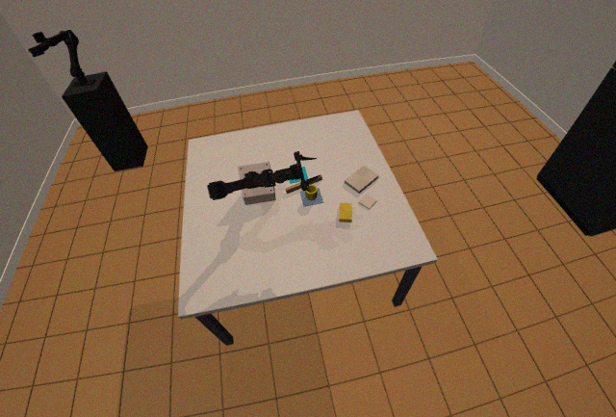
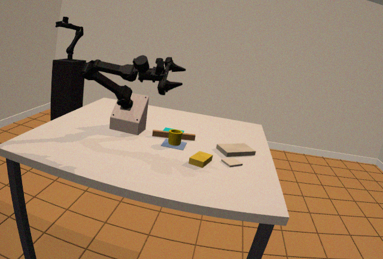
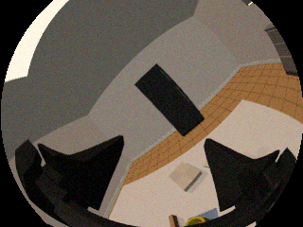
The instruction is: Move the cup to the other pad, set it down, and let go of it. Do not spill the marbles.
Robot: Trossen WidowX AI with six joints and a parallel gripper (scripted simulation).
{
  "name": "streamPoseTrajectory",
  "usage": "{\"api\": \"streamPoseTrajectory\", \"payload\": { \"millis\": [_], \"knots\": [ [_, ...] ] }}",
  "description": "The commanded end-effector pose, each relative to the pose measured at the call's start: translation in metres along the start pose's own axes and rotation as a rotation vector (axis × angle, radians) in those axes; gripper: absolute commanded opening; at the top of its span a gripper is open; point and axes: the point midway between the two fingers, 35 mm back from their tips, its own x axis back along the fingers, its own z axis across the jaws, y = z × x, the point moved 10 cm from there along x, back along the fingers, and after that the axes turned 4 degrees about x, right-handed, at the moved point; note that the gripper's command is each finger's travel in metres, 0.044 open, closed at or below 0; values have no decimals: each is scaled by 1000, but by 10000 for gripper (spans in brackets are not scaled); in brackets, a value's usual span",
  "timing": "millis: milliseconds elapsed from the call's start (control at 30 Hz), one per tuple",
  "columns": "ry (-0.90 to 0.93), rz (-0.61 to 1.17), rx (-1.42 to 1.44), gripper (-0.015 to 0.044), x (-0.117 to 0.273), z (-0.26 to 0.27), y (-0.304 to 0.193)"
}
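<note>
While my black two-fingered tool (image 2: 172, 78) hangs wide and unladen in mid-air, the yellow cylindrical cup (image 2: 175, 137) stands on the blue square pad (image 2: 173, 145) on the white counter (image 2: 93, 163).

No text, label, brand, number or sign can be read in any of the three views. Nothing legible is carried by the objects on the table, the robot arm, its base or the walls.

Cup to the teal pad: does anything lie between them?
Yes. A brown wooden bar lies across the table between the yellow cup on the blue pad and the teal pad behind it. The open gripper hangs high above, nothing below it blocking descent.
</note>
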Motion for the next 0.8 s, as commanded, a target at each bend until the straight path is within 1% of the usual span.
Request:
{"api": "streamPoseTrajectory", "payload": {
  "millis": [0, 67, 267, 367, 467, 633, 700, 767],
  "knots": [
    [-4, 14, 6, 374, -2, 0, -2],
    [-30, 131, 58, 321, -14, 1, -14],
    [-73, 672, 366, 166, -52, 6, -77],
    [-42, 941, 559, 166, -62, 10, -108],
    [27, 1202, 771, 166, -67, 13, -137],
    [230, 1611, 1158, 166, -68, 18, -179],
    [316, 1726, 1282, 166, -71, 18, -188],
    [370, 1788, 1352, 166, -72, 17, -193]
  ]
}}
